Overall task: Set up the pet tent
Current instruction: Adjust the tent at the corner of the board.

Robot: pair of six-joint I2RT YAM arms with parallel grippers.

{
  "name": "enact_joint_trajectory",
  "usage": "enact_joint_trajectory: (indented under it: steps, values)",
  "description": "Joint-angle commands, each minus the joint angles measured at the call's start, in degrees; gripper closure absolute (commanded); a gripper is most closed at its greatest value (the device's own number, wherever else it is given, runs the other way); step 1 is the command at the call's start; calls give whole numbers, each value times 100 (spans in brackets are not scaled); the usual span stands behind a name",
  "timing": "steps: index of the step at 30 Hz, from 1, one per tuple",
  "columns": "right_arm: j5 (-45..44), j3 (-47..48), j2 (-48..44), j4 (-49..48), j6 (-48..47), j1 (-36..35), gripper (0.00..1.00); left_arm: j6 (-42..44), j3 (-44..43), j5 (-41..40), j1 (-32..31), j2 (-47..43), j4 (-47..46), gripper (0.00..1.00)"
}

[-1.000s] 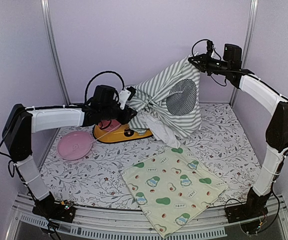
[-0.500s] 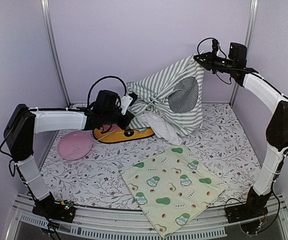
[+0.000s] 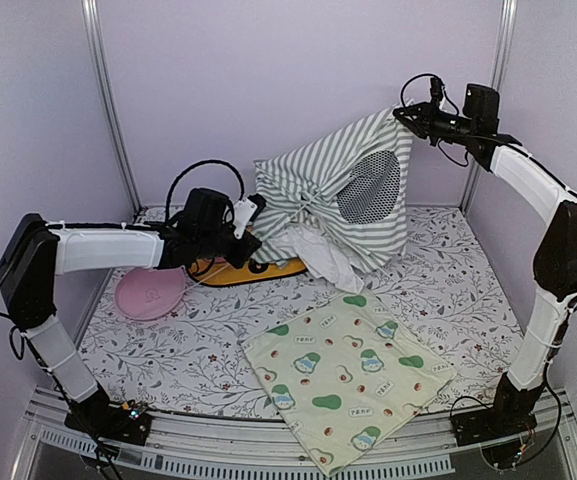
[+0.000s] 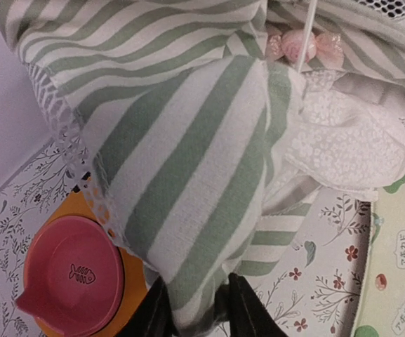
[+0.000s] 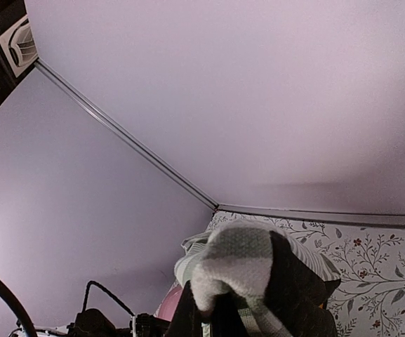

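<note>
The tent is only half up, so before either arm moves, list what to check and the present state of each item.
1. Right gripper on the pet tent peak: ok. It is shut on the striped fabric and holds it high.
2. Left gripper grip on the lower hem: cannot tell. Fabric sits between its jaws, but whether it is clamped is unclear.
3. Tent shape: not ok. The fabric sags and the lace curtain is bunched.
4. Poles seated: cannot tell. Only one thin pole shows.
5. Orange bowl clear of fabric: not ok. The hem hangs over its edge in the left wrist view.
</note>
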State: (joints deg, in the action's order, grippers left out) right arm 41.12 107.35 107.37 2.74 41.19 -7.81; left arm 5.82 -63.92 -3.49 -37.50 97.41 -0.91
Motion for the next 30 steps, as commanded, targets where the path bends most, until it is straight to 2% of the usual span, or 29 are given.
enact_joint_trajectory:
  steps: [1,5,17,25,30]
  values:
    - [27,461,81,-103,-12,73,100,-40,1,-63,-12,-266,383,68]
    - [50,602,110,133,-146,69,100,-3,-15,-79,51,-547,439,64]
    - [197,735,136,163,-97,69,100,161,-133,-11,75,-1266,765,37]
    - [365,708,139,116,-101,69,100,234,7,145,69,-1280,649,36]
    - [406,707,103,144,-62,74,100,386,-29,160,35,-968,730,37]
